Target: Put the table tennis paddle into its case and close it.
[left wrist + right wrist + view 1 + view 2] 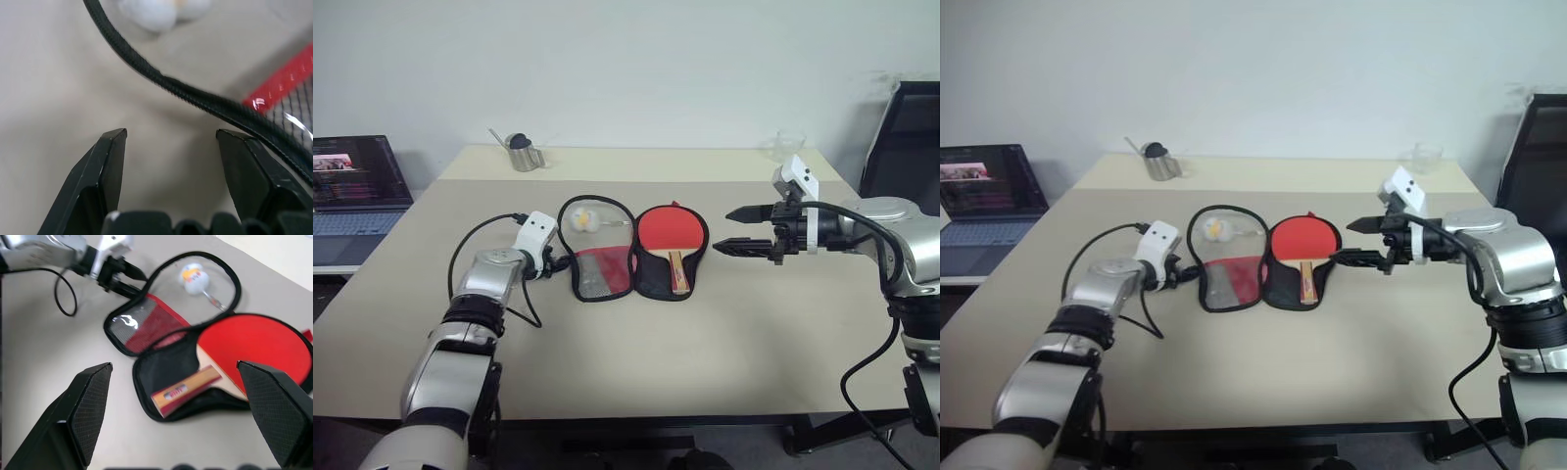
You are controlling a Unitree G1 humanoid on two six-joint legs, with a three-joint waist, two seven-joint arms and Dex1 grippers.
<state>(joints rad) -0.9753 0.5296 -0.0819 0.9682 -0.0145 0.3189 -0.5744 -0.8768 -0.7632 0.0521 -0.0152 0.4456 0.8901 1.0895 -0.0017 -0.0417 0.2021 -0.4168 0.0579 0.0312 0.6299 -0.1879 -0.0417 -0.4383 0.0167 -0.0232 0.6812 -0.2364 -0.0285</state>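
On the counter (754, 323), your left claw (558, 262) sits spread and empty at the outer edge of the case (602, 257), which lies open. To its right, the table tennis paddle (670, 235) already rests on the case's right half. Farther right, your right claw (741, 230) hangs wide, holding nothing. Closing is in hand: pinch the left flap's rim and fold it over.

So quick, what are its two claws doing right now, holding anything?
Left gripper: open, holding nothing, at the edge of the case.
Right gripper: open wide, empty, beside the table tennis paddle lying in the case.
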